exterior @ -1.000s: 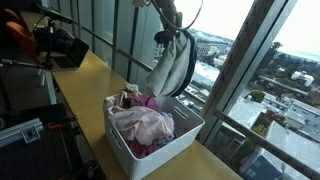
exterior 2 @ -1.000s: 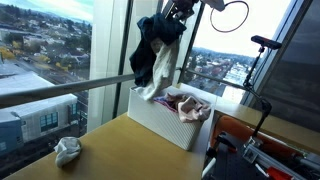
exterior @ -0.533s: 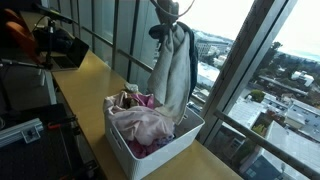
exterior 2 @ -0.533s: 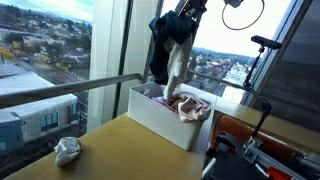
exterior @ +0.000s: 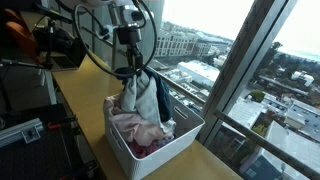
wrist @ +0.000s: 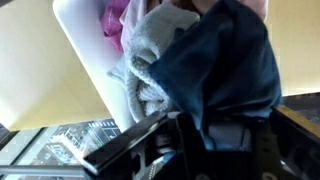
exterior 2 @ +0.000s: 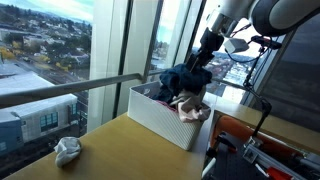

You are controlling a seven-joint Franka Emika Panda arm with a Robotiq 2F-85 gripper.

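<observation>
**Tool grips a dark garment low over the white basket**

The tool (exterior: 134, 72) is closed on the top of a dark garment (exterior: 141, 97), pinching a bunch of the fabric between its fingers. In the wrist view the dark blue cloth (wrist: 228, 68) runs straight down into the tool (wrist: 205, 132) and hides most of the fingers. A paler grey cloth shows beside it. The garment hangs from the tool, and its lower part sits inside the white basket (exterior: 158, 152), draped over the pink clothes (exterior: 147, 128) piled there. In an exterior view the garment (exterior 2: 184, 82) appears bunched at the basket's (exterior 2: 158, 118) top edge, with the tool (exterior 2: 201, 63) just above it and the arm slanting down from above.

The basket stands on the wooden worktop (exterior: 86, 78), close against the edge that runs along the window. In the wrist view its white rim (wrist: 84, 48) lies against the bare worktop (wrist: 30, 75), and a patch of the pink clothes (wrist: 115, 15) shows inside it.

A crumpled grey cloth (exterior 2: 67, 150) lies by itself on the worktop (exterior 2: 130, 152), near the same window-side edge and well apart from the basket
</observation>
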